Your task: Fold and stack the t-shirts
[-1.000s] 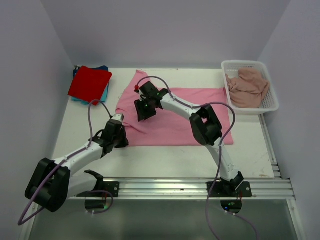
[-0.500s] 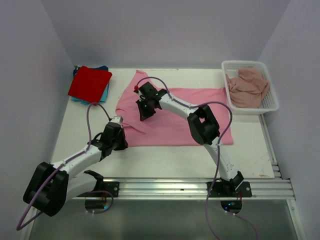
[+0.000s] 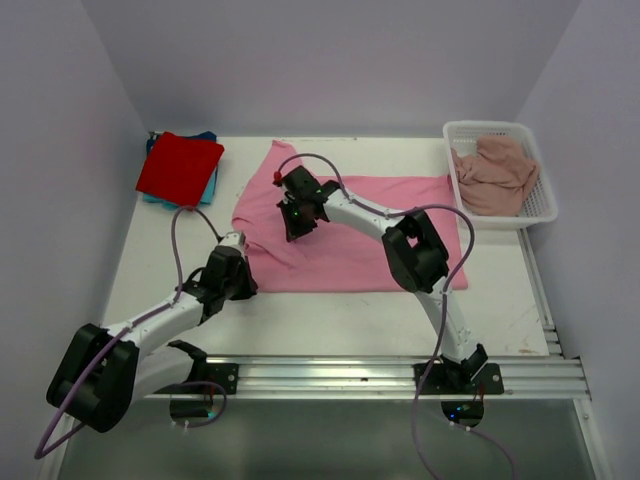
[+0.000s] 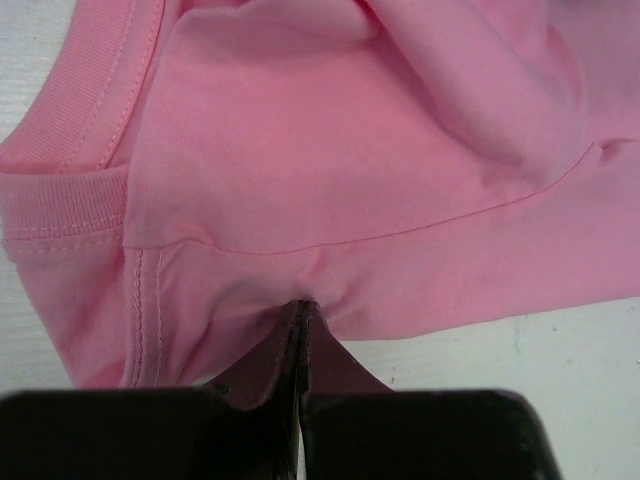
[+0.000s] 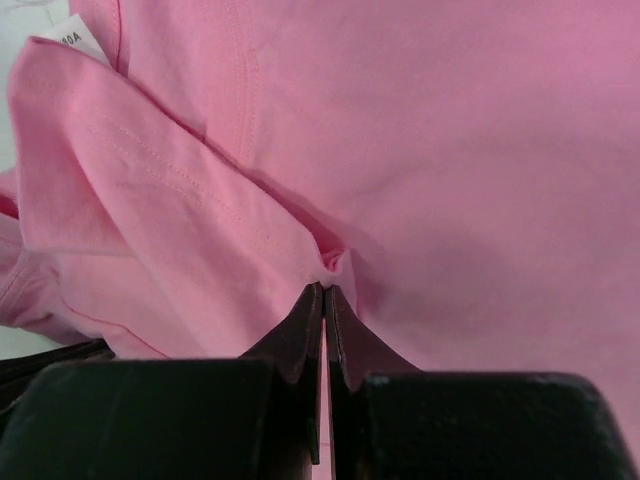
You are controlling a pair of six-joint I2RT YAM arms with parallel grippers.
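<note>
Bright pink cotton jersey covers the middle of the white counter (image 3: pixel 330 315): the bright pink t-shirt (image 3: pixel 345 262) lies spread flat in the centre of the overhead view, with its left side bunched and folded over.

The one piece of writing is a small white tag (image 5: pixel 70 38) at the upper left of the right wrist view. Its print is cut off by the frame edge and seems to end in "0A".

In the left wrist view the cloth is smooth knit with a ribbed neckband (image 4: pixel 60 210) at the left and twin rows of stitching along a seam.

The left tool (image 4: pixel 300 310) is closed, its black fingers pinching a small fold at the shirt's lower left edge. The right tool (image 5: pixel 325 290) is also closed, nipping a pucker of the same pink cloth further up the shirt's left side, beside a loose fold.

At the upper left of the overhead view a folded red t-shirt (image 3: pixel 180 168) lies on a folded teal-blue t-shirt (image 3: pixel 160 201), whose edges show beneath it. At the upper right a white plastic mesh basket (image 3: pixel 545 205), rectangular, holds a crumpled dusty-pink t-shirt (image 3: pixel 495 175).
</note>
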